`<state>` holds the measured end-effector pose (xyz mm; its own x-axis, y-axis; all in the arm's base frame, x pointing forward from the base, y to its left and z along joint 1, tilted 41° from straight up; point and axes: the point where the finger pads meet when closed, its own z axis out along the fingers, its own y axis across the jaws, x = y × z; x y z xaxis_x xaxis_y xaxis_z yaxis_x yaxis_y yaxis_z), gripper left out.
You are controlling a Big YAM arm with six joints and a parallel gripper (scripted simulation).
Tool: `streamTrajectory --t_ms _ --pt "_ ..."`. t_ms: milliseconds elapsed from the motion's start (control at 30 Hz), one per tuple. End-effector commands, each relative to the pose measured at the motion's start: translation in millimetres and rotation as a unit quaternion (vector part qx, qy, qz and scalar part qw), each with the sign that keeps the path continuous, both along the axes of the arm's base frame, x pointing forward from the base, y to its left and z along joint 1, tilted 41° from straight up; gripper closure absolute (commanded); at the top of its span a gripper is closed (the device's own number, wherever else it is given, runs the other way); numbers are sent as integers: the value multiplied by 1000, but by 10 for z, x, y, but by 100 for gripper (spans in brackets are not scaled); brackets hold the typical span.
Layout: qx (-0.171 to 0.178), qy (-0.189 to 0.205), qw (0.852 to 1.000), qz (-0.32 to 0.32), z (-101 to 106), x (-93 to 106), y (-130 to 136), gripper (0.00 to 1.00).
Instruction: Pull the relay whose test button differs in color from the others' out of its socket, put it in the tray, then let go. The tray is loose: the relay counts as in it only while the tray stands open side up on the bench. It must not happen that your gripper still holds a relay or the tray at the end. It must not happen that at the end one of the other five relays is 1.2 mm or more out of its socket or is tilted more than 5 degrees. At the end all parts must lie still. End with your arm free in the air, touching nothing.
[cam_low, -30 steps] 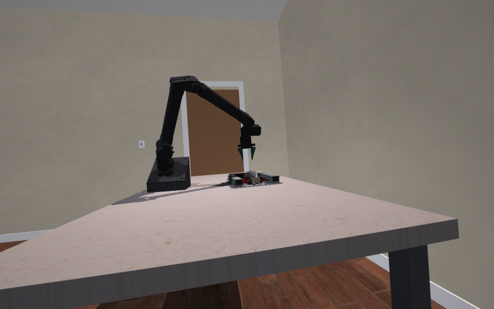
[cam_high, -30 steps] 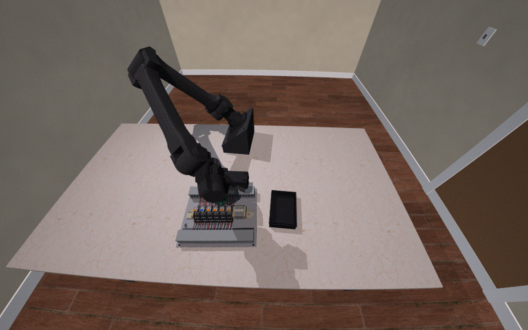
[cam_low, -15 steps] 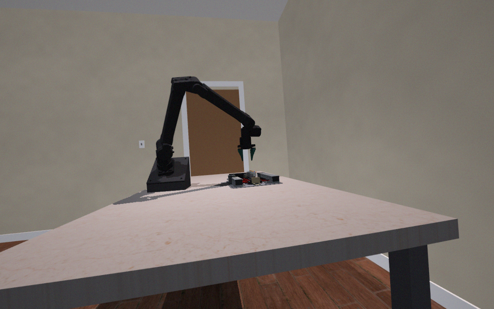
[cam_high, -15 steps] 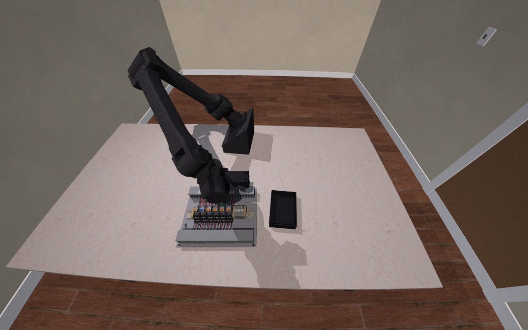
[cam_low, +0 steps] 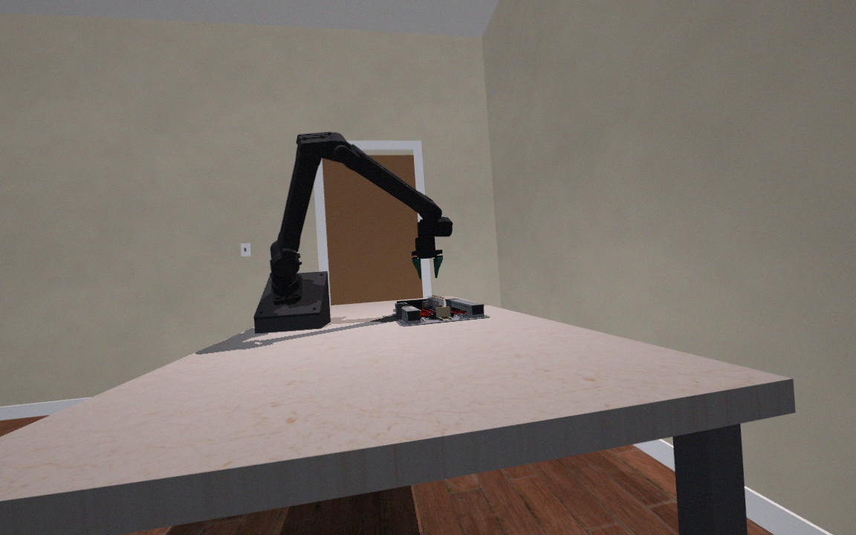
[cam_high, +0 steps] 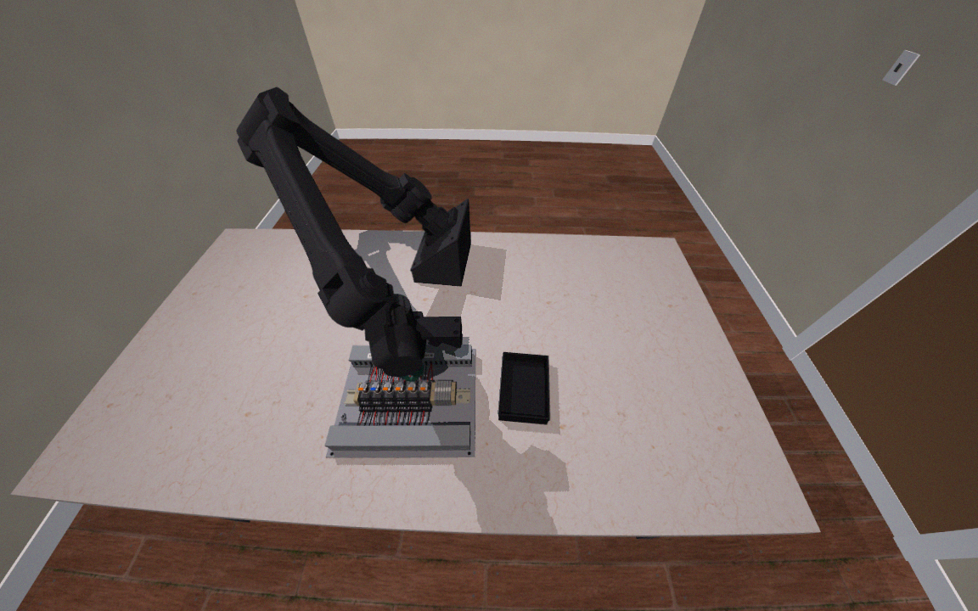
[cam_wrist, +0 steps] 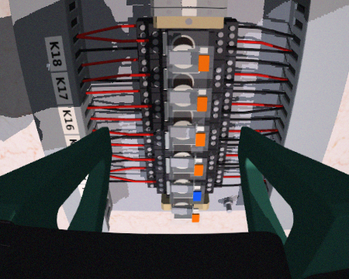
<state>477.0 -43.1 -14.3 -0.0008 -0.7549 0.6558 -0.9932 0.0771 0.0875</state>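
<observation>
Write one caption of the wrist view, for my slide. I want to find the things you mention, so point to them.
Open green gripper fingers above six socketed relays, one with a blue test button (cam_wrist: pixel 197 195), five with orange.

maybe a light switch (cam_high: pixel 901 67) (cam_low: pixel 244 249)

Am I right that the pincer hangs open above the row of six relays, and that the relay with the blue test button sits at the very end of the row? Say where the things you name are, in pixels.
Not quite: in the wrist view, the relay with the blue test button (cam_high: pixel 374 388) (cam_wrist: pixel 184 191) is second from the end, with an orange-buttoned one (cam_wrist: pixel 183 212) beyond it. The pincer (cam_low: pixel 428 276) (cam_wrist: pixel 174 139) does hang open above the row.
</observation>
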Motion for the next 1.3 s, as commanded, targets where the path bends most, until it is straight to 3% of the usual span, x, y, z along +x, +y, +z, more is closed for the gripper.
streamTrajectory --t_ms 0,833,1033,1267 --pt "2 -1 1000 15 17 108 109 41" --pt "2 -1 1000 14 26 105 91 41" --pt "2 -4 1000 8 142 84 -48 41" --pt "1 -3 1000 3 435 31 -397 41"
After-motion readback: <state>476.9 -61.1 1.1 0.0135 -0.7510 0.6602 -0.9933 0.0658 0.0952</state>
